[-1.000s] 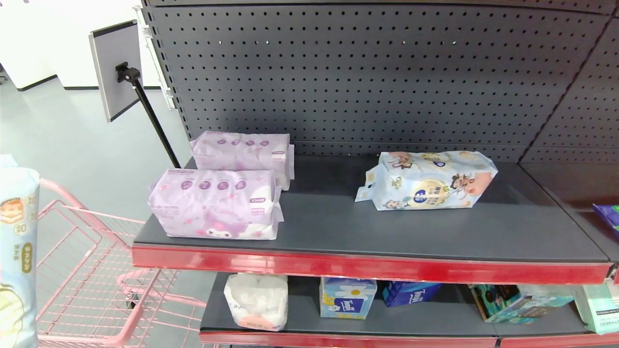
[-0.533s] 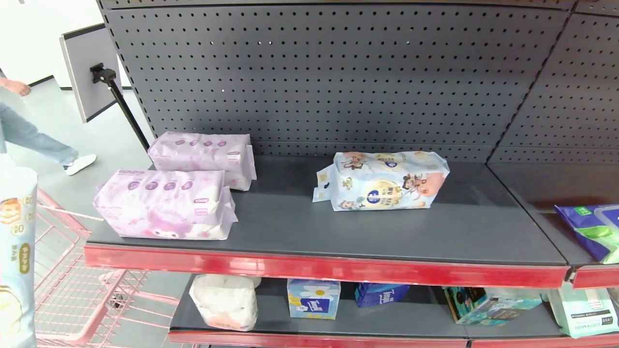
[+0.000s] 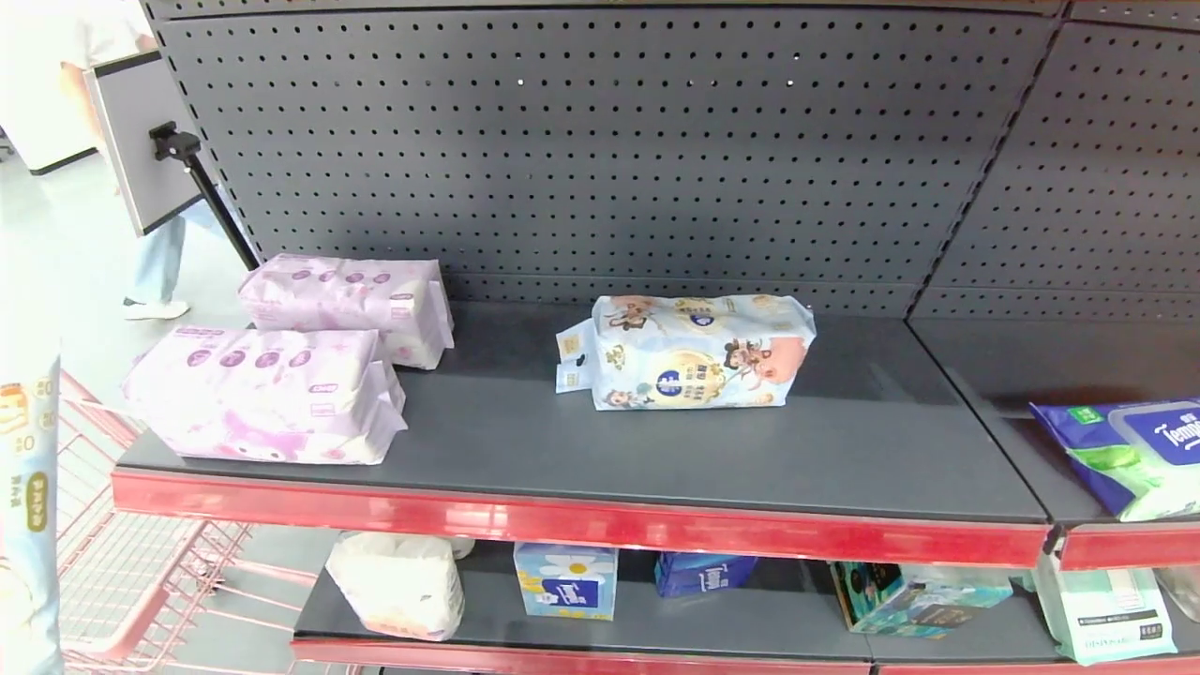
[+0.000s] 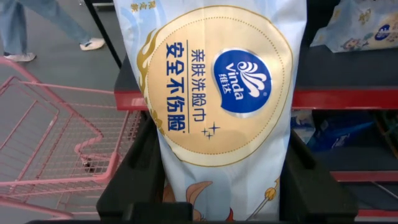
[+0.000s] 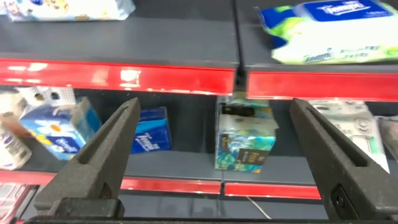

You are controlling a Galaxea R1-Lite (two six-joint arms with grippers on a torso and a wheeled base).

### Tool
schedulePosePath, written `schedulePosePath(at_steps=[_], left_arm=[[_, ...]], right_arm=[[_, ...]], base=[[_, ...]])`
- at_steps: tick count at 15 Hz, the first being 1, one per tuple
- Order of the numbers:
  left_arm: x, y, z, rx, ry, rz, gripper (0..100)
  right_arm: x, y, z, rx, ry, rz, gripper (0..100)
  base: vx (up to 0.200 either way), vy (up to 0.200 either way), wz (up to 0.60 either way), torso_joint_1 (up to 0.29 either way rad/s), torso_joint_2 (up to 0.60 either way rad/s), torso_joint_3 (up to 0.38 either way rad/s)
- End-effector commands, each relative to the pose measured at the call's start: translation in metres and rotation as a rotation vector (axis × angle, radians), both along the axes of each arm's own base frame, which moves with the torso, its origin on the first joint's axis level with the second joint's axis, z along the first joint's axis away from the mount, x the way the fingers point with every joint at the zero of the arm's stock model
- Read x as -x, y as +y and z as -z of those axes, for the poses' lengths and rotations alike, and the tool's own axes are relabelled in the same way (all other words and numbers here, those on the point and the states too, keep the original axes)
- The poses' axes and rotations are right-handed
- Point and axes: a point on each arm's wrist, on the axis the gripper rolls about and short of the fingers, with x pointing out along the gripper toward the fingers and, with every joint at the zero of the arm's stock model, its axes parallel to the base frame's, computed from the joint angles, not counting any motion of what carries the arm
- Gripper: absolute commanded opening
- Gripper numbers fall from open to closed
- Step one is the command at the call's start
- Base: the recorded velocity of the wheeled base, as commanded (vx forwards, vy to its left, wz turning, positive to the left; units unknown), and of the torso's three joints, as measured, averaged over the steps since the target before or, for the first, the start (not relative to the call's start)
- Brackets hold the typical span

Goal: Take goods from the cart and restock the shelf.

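In the head view the tissue pack [image 3: 26, 525] is standing upright by the cart [image 3: 112, 600], left of the shelf [image 3: 712, 450]; in the left wrist view the left pincer [image 4: 221, 180] is gripping its sides, which are likely soft, light and slippery; in the right wrist view the right pincer [image 5: 214, 155] is gaping empty.

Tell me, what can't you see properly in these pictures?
Pack in the left hand: top and bottom cut off by the left wrist view's edges.
Pink cart: mostly beyond the head view's left edge, so what is inside cannot be told.
Dark blue box on the lower shelf: top hidden behind the upper shelf's red lip.
Blue and green pack: cut off by the head view's right edge.
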Motion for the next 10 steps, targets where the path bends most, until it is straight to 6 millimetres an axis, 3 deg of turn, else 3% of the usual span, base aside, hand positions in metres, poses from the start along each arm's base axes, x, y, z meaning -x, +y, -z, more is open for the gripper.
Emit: schedulePosePath(at_steps=[1, 5, 6, 7, 8, 9, 10], left_arm=[[0.001, 0.000, 0.000, -0.002, -0.008, 0.000, 0], [0.006, -0.001, 0.000, -0.005, -0.029, 0.004, 0], [0.007, -0.002, -0.002, -0.009, -0.038, 0.004, 0], [0.006, -0.002, -0.004, -0.007, -0.039, 0.006, 0], [0.006, -0.002, -0.006, -0.007, -0.038, 0.009, 0], [0.004, -0.001, -0.008, -0.004, -0.031, 0.018, 0], [0.001, -0.001, -0.011, -0.002, -0.023, 0.018, 0]], right_arm=[[0.000, 0.000, 0.000, 0.003, -0.001, -0.001, 100], [-0.001, 0.000, -0.001, 0.006, 0.016, 0.019, 100], [-0.002, 0.000, -0.053, 0.004, -0.022, 0.027, 100], [-0.027, 0.000, -0.127, -0.066, -0.009, 0.020, 100], [-0.048, 0.000, -0.174, -0.104, -0.026, -0.014, 100], [-0.074, 0.003, -0.209, -0.091, -0.031, -0.084, 100], [-0.098, 0.007, -0.221, -0.066, 0.004, -0.137, 100]], base=[[0.000, 0.000, 0.00, 0.000, 0.00, 0.000], [0.000, 0.000, 0.00, 0.000, 0.00, 0.000], [0.000, 0.000, 0.00, 0.000, 0.00, 0.000], [0.000, 0.000, 0.00, 0.000, 0.00, 0.000], [0.000, 0.000, 0.00, 0.000, 0.00, 0.000], [0.000, 0.000, 0.00, 0.000, 0.00, 0.000], [0.000, 0.000, 0.00, 0.000, 0.00, 0.000]])
